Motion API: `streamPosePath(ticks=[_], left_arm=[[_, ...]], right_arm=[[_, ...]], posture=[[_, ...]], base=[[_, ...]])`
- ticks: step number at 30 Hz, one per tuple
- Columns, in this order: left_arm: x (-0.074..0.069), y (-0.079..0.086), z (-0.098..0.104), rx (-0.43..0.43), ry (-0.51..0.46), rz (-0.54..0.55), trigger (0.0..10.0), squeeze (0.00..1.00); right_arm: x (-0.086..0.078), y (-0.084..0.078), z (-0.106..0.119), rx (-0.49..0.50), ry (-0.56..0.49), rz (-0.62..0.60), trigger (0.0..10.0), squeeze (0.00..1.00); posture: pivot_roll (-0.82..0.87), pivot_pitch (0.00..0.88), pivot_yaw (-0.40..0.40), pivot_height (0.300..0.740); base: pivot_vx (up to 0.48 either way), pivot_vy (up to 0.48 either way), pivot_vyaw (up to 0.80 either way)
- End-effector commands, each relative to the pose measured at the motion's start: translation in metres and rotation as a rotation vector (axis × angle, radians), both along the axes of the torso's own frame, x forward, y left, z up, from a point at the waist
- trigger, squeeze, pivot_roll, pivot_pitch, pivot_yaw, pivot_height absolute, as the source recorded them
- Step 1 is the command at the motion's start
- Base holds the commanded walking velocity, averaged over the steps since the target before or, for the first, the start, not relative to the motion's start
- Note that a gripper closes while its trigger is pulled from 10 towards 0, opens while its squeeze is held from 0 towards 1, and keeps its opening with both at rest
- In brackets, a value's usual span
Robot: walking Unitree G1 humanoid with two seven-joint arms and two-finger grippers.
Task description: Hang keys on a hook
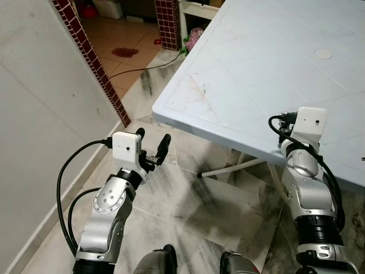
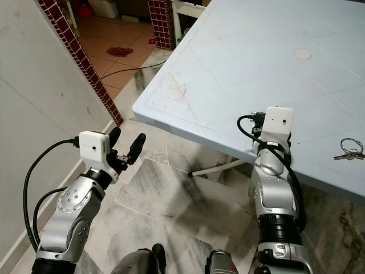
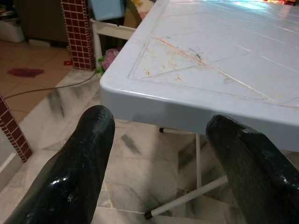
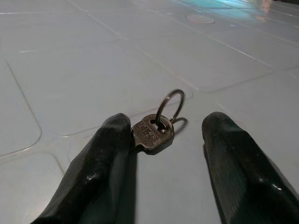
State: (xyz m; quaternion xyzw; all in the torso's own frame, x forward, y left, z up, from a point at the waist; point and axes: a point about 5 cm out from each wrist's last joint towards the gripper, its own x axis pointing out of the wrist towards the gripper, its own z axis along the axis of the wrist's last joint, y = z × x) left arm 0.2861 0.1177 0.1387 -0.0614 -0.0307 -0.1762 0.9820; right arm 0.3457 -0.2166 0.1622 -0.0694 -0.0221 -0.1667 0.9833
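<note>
Right wrist view showed the right gripper [image 4: 161,154] spread open around the key [image 4: 150,134] and its ring, which stood up from the pale plastic table [image 1: 256,68]; the fingers could skid it away; the left gripper [image 1: 153,145] hung open beside the table corner.

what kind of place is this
Probably a home's utility or back room: a white plastic table on a marble-patterned tile floor, with red-brick pillars and keys on the table.
</note>
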Motion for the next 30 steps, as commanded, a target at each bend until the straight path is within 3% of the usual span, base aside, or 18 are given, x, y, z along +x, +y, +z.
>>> streamPosePath(ticks=[1, 5, 6, 7, 8, 9, 20, 29, 30], left_arm=[[-0.002, 0.003, -0.003, 0.012, 0.008, 0.009, 10.0, 0.0], [-0.002, 0.003, -0.003, 0.013, 0.008, 0.008, 10.0, 0.0], [-0.002, 0.003, -0.003, 0.013, 0.007, 0.009, 10.0, 0.0], [-0.002, 0.003, -0.003, 0.013, 0.007, 0.01, 10.0, 0.0], [-0.002, 0.003, -0.003, 0.013, 0.007, 0.01, 10.0, 0.0], [-0.002, 0.003, -0.003, 0.013, 0.008, 0.011, 10.0, 0.0], [-0.002, 0.002, -0.003, 0.012, 0.008, 0.009, 10.0, 0.0], [-0.002, 0.002, -0.003, 0.012, 0.008, 0.006, 10.0, 0.0], [-0.002, 0.002, -0.003, 0.012, 0.008, 0.005, 10.0, 0.0]], right_arm=[[0.004, 0.001, -0.003, -0.016, 0.02, 0.001, 10.0, 1.0], [0.006, 0.002, -0.001, -0.011, 0.014, 0.0, 10.0, 1.0], [0.009, 0.005, 0.001, -0.011, 0.004, 0.008, 10.0, 0.59], [0.009, 0.006, 0.002, -0.011, 0.0, 0.012, 10.0, 0.59], [0.01, 0.007, 0.002, -0.011, -0.004, 0.014, 10.0, 0.22], [0.01, 0.008, 0.003, -0.011, -0.006, 0.015, 10.0, 0.0], [0.017, 0.011, 0.009, 0.046, -0.047, -0.031, 10.0, 0.0], [0.017, 0.017, 0.011, 0.158, -0.084, -0.097, 10.0, 0.0], [0.017, 0.018, 0.01, 0.168, -0.083, -0.096, 7.9, 0.0]], posture=[[0.04, 0.222, 0.128, 0.74], [0.04, 0.222, 0.128, 0.74], [0.04, 0.222, 0.128, 0.74], [0.04, 0.223, 0.127, 0.74], [0.04, 0.223, 0.128, 0.74], [0.04, 0.223, 0.128, 0.74], [0.04, 0.225, 0.129, 0.74], [0.04, 0.225, 0.131, 0.74], [0.04, 0.224, 0.13, 0.74]], base=[[0.0, 0.0, 0.0], [0.0, 0.0, 0.0], [0.0, 0.0, 0.0], [0.0, 0.0, 0.0], [0.0, 0.0, 0.0], [0.0, 0.0, 0.0], [0.0, 0.0, 0.0], [0.0, 0.0, 0.0], [0.0, 0.0, 0.0]])
